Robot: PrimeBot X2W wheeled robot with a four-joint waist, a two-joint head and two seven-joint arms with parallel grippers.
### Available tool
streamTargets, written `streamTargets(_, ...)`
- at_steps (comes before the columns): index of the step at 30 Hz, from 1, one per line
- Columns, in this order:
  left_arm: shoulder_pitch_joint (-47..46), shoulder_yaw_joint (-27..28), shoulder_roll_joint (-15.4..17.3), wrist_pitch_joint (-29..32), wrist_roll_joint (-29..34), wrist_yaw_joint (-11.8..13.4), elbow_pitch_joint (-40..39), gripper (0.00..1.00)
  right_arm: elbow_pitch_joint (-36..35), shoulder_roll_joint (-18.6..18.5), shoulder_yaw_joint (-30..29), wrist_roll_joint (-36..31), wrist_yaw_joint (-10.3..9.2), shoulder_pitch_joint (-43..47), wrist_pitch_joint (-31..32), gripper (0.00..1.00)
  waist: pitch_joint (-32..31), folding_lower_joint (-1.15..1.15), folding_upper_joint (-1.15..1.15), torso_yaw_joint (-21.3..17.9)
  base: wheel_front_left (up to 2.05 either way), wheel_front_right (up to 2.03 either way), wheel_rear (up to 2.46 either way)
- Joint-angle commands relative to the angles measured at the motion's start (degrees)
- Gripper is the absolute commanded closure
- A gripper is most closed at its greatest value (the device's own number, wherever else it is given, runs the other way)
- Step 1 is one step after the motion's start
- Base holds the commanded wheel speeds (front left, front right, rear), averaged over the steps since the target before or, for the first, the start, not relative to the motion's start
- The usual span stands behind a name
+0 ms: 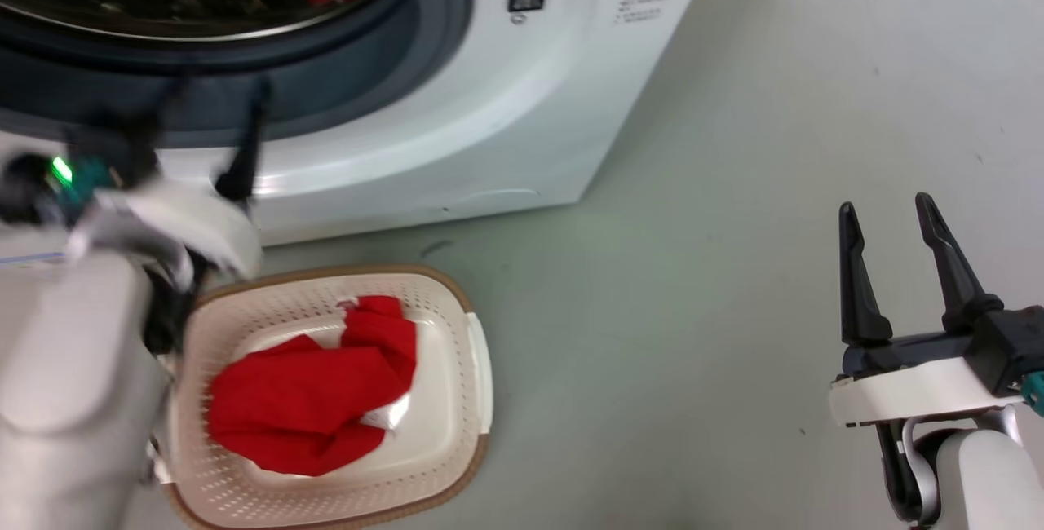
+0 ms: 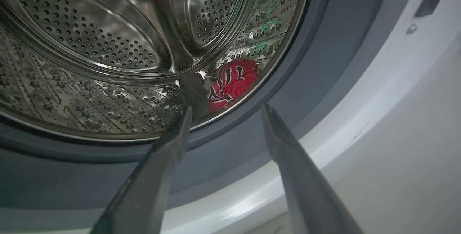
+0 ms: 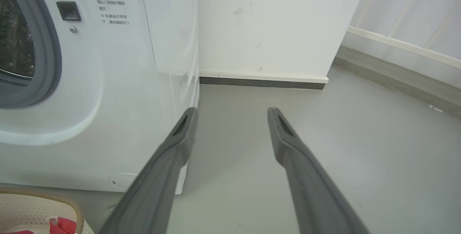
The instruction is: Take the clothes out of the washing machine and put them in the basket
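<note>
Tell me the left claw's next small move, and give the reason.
Probably push the left claw forward through the porthole toward the jersey. It is open and empty, aimed at the drum, where the jersey lies just beyond its tips. The plain red garment already sits in the basket, so the jersey seems all that is left.

left gripper (image 2: 225, 109) spread before drum (image 2: 90, 46); red jersey (image 2: 232, 82) inside
</note>
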Motion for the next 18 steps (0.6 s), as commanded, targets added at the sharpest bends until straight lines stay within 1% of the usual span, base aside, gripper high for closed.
streamTargets(1,-3.27,-0.38,1.18,2.18,-0.64,-0.04,-0.01,0.00,-0.30,-0.01,0.22,0.61,-0.04,-1.21,-0.12,0.00,3.26,0.01,0.00,-2.94,0.00,0.00,0.00)
streamTargets(2,-5.35,-1.01,2.03,3.94,-1.13,-0.04,0.26,0.00,-0.36,0.00,0.27,1.02,-0.04,-1.34,-0.12,0.00,4.15,0.01,0.00,-3.62,0.00,0.00,0.00)
streamTargets(3,-5.35,-1.01,2.03,3.94,-1.13,-0.04,0.26,0.00,-0.36,0.00,0.27,1.02,-0.04,-1.34,-0.12,0.00,4.15,0.01,0.00,-3.62,0.00,0.00,0.00)
streamTargets(5,-10.10,-2.02,3.84,7.70,-2.69,-0.03,0.92,0.00,-0.35,0.01,0.55,1.86,-0.04,-1.69,-0.12,0.00,6.18,0.01,0.00,-5.03,0.00,0.00,0.00)
streamTargets(8,-17.59,-3.23,6.02,14.61,-5.39,-0.03,3.53,0.00,-0.53,0.01,1.19,2.97,-0.04,-2.55,-0.12,0.00,9.36,0.01,0.00,-7.04,0.00,0.00,0.00)
streamTargets(10,-23.13,-4.72,7.57,19.35,-5.32,-0.03,5.96,0.00,-0.57,0.03,1.45,3.87,-0.04,-2.90,-0.12,0.00,11.38,0.01,0.00,-8.18,0.00,0.00,0.00)
streamTargets(14,-33.02,-6.08,8.64,25.63,-6.56,-0.04,10.64,0.00,-0.68,0.03,2.71,6.10,-0.05,-4.21,-0.12,0.00,15.45,0.01,0.00,-10.77,0.00,0.00,0.00)
streamTargets(18,-42.27,-6.55,8.97,31.47,-8.84,-0.04,15.58,0.00,-1.01,0.05,4.53,7.75,-0.04,-4.76,-0.12,0.00,18.56,0.01,0.00,-13.29,0.00,0.00,0.00)
